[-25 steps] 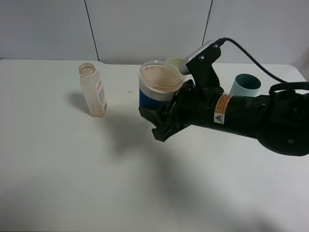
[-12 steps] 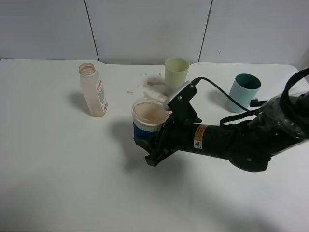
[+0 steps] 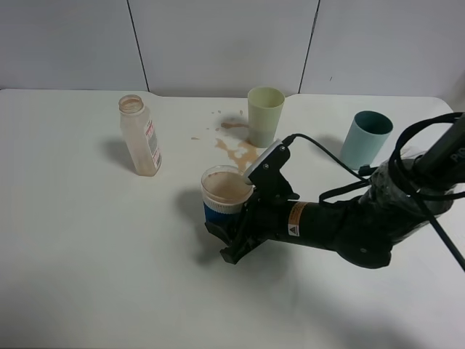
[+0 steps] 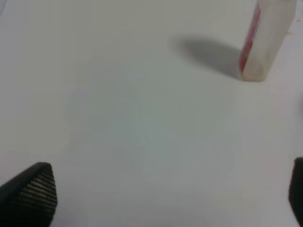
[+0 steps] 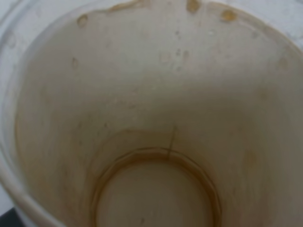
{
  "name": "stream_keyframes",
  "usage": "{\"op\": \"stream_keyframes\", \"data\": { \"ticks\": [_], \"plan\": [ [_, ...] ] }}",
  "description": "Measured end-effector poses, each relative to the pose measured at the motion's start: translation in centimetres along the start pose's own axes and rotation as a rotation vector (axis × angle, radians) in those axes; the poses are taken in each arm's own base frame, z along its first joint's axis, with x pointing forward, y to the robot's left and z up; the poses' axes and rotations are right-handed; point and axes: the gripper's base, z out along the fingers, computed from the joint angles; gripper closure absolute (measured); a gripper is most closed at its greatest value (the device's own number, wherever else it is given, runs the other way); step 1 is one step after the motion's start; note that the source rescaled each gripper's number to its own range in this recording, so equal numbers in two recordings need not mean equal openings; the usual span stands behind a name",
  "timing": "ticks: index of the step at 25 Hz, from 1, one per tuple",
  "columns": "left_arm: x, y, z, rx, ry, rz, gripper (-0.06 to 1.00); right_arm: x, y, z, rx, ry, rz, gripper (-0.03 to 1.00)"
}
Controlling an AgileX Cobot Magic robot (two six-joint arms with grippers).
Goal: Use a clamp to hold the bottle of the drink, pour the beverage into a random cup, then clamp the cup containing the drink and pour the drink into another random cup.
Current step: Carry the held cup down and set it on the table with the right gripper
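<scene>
My right gripper (image 3: 227, 231) is shut on the blue-banded cup (image 3: 224, 190), holding it upright low over the table's middle. The right wrist view looks straight into the cup (image 5: 156, 123): its walls are filmed brown and only a thin ring of beverage (image 5: 156, 158) lies at the bottom. The pale yellow-green tumbler (image 3: 264, 116) stands behind it, apart from the cup. The bottle (image 3: 141, 137) stands upright at the back left, also showing in the left wrist view as the bottle (image 4: 262, 40). My left gripper (image 4: 165, 196) hangs open over bare table, short of the bottle.
A brown spill (image 3: 234, 145) spreads over the table beside the tumbler's base. A teal cup (image 3: 365, 138) stands at the back right, close behind my right arm. A black cable loops over that arm.
My right arm has lowered the upright cup almost straight down toward the table's middle. The spill now shows.
</scene>
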Motion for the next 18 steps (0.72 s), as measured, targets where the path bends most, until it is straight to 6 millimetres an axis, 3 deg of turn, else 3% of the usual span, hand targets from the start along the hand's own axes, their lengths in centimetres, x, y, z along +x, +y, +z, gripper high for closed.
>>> {"op": "stream_keyframes", "data": {
  "ticks": [18],
  "plan": [
    [0.00,0.00,0.00,0.000,0.000,0.000,-0.06,0.53,0.05,0.26,-0.006,0.006,-0.133,0.97]
  ]
}}
